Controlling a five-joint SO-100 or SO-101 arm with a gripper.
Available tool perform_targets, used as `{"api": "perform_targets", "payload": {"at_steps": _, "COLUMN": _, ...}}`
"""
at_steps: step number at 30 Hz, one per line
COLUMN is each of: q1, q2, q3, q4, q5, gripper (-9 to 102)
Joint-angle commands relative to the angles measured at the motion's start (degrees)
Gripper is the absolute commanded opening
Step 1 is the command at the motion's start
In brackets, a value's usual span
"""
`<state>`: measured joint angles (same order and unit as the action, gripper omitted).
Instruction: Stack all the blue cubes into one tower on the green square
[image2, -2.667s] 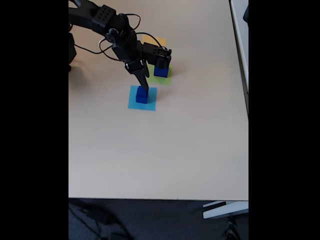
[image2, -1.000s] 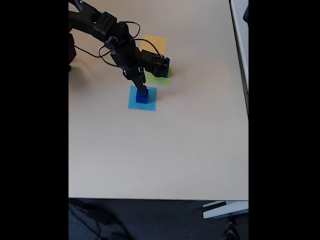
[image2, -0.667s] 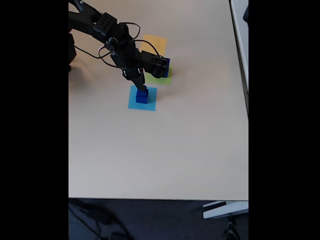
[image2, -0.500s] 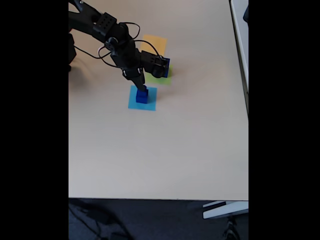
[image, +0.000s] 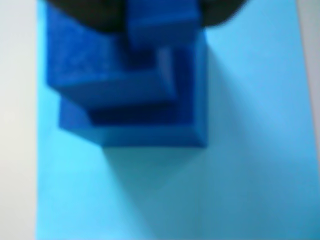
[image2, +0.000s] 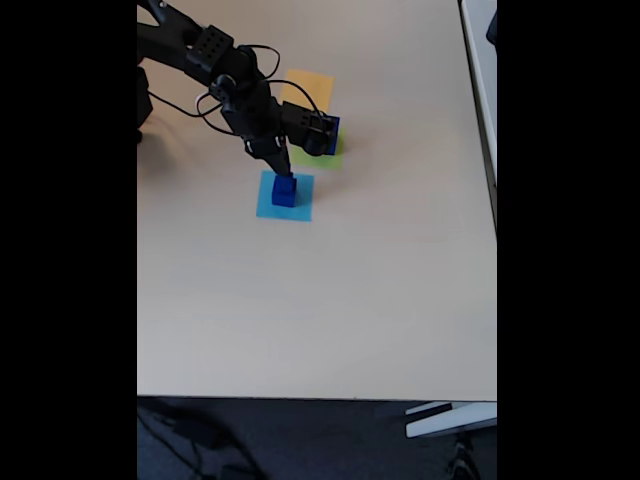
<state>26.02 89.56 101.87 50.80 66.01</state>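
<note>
We are over a plain tan table (image2: 330, 300) with three flat colored squares on it. Our gripper (image2: 284, 178) points down right on top of the little stack of blue cubes (image2: 284, 192) that sits on the light-blue square (image2: 268, 206). In the wrist view the stack (image: 125, 85) is right under us, a small cube on a bigger one, and the top one goes up into the dark part of our gripper. The fingers are squeezing it. The green square (image2: 335, 158) is just behind us and to the right in the fixed view, with another blue cube (image2: 332, 130) on it. That is the way we think we must carry the cube.
</note>
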Motion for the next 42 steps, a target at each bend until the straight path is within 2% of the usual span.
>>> {"api": "perform_targets", "payload": {"at_steps": 1, "q1": 0.18, "q2": 0.44, "q3": -0.18, "q4": -1.05, "q5": 0.53, "gripper": 0}}
{"api": "perform_targets", "payload": {"at_steps": 13, "q1": -1.23, "q2": 3.25, "q3": -2.20, "q4": 0.18, "q5": 1.76, "gripper": 0}}
{"api": "perform_targets", "payload": {"at_steps": 31, "q1": -9.93, "q2": 4.66, "q3": -5.71, "q4": -0.09, "q5": 15.56, "gripper": 0}}
{"api": "perform_targets", "payload": {"at_steps": 42, "q1": -12.57, "q2": 1.23, "q3": -5.80, "q4": -10.63, "q5": 21.45, "gripper": 0}}
